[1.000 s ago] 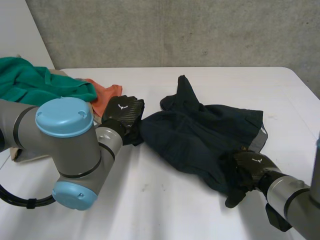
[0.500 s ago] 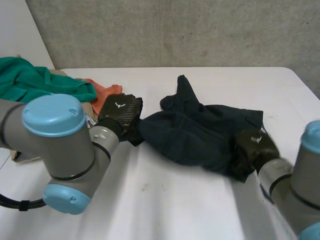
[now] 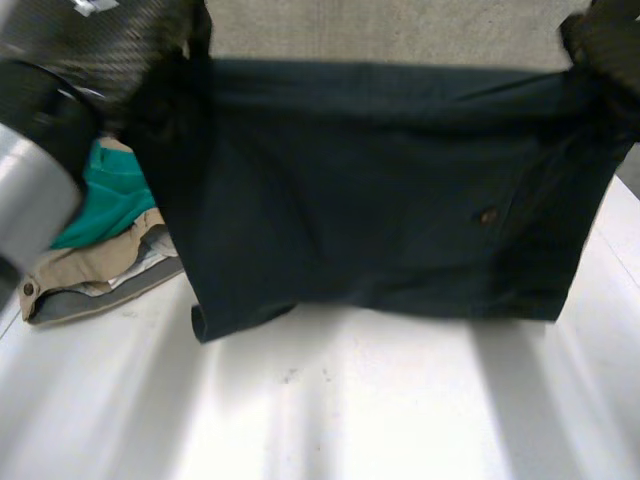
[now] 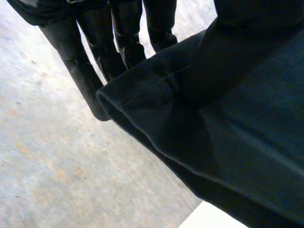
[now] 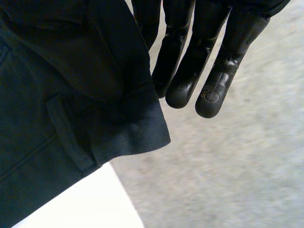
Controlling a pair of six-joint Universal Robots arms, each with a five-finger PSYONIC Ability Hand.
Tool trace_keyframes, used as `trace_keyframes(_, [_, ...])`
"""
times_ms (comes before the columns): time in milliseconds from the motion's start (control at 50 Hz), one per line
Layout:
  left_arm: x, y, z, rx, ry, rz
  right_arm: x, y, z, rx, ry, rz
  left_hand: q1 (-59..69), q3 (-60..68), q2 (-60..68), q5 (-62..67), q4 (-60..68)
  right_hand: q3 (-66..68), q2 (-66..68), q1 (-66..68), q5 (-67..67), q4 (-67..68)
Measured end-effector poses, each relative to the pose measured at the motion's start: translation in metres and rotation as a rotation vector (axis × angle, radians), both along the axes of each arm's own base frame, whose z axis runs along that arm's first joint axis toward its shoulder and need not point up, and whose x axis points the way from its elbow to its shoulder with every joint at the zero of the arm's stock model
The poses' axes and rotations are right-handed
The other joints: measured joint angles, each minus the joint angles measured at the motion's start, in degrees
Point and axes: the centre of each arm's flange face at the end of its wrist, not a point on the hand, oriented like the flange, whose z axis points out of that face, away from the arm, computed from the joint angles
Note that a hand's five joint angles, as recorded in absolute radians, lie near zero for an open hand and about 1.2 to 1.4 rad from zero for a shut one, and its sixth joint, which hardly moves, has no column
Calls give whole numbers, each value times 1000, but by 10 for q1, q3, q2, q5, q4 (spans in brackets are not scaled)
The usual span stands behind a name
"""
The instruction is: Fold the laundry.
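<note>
Dark navy shorts (image 3: 380, 190) hang spread out flat above the white table (image 3: 350, 410), stretched between my two hands. My left hand (image 3: 110, 50) grips one upper corner, and my right hand (image 3: 605, 40) grips the other. In the left wrist view the hem of the shorts (image 4: 228, 123) is pinched against my fingers (image 4: 95, 57). In the right wrist view the waistband corner with a belt loop (image 5: 66, 128) is pinched beside my fingers (image 5: 190, 66). A small button (image 3: 488, 215) shows on the cloth. The lower edge of the shorts hangs just above the table.
A green garment (image 3: 110, 195) and a beige one (image 3: 90, 275) lie piled at the table's left side, partly behind the hanging shorts. A grey concrete wall (image 3: 380, 30) stands behind the table.
The shorts lay crumpled on the table; now they are lifted and spread wide. Both hands have risen, and the right hand has closed on its corner.
</note>
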Motion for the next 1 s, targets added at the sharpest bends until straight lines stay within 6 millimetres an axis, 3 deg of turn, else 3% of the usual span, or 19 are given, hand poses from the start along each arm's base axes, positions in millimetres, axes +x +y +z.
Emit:
trace_keyframes(60, [-6,-7,-10,27,-24,-2,3,-7,-10,44,14,12,0,0,0,2,0,0,0,3,1,0])
trace_keyframes(80, [-15,-21,-29,78,-65,-6,6,-14,-21,90,27,22,0,0,0,6,0,0,0,3,1,0])
trace_keyframes(180, [-38,-55,-82,199,-170,-4,21,-49,-74,263,78,45,0,0,0,6,0,0,0,5,1,0])
trace_keyframes(200, [-38,-55,-82,199,-170,-4,21,-49,-74,263,78,45,0,0,0,6,0,0,0,5,1,0])
trace_keyframes(260, [-58,-85,-123,242,-267,2,33,-77,-110,333,95,48,0,0,0,6,0,0,0,5,1,0])
trace_keyframes(360, [-74,-114,-141,193,-326,13,42,-102,-129,320,83,39,0,1,0,6,0,0,0,5,1,0])
trace_keyframes(380, [-82,-132,-143,130,-337,27,49,-121,-133,262,55,25,0,1,0,6,0,0,0,5,1,0])
trace_keyframes(440, [-90,-160,-130,-11,-314,68,57,-145,-128,128,-10,6,0,1,1,6,0,0,0,5,1,0])
trace_keyframes(500, [-93,-173,-118,-94,-286,93,58,-148,-126,107,-20,3,0,1,1,6,0,0,0,5,1,0])
trace_keyframes(520, [-95,-184,-100,-200,-238,124,66,-169,-105,-85,-111,-10,0,1,1,6,0,0,0,5,1,0])
trace_keyframes(540, [-95,-194,-75,-321,-172,162,69,-178,-86,-216,-170,-14,0,1,1,6,1,0,0,5,1,0])
trace_keyframes(560, [-95,-197,-68,-355,-152,172,69,-180,-80,-254,-187,-15,0,1,1,7,1,0,0,5,1,0])
trace_keyframes(580, [-92,-202,-46,-455,-89,203,71,-185,-60,-375,-241,-16,0,1,1,7,1,0,0,5,1,0])
trace_keyframes(680, [-77,-201,19,-700,87,275,71,-185,-1,-670,-367,-9,0,1,1,7,1,0,0,5,1,1])
trace_keyframes(780, [-66,-190,54,-787,187,278,69,-178,27,-776,-412,2,0,1,1,7,1,0,0,5,1,1])
trace_keyframes(840, [-63,-184,58,-771,202,262,68,-175,30,-770,-410,7,0,1,1,7,1,0,0,5,1,1])
trace_keyframes(880, [-62,-181,50,-722,187,243,68,-174,23,-728,-394,9,0,1,1,7,1,0,0,5,1,1])
trace_keyframes(940, [-62,-180,25,-636,141,223,68,-174,9,-668,-370,13,0,1,1,7,1,0,0,5,1,1])
trace_keyframes(1000, [-64,-180,-16,-522,68,204,70,-176,-25,-547,-317,23,0,1,1,7,1,0,0,5,3,1])
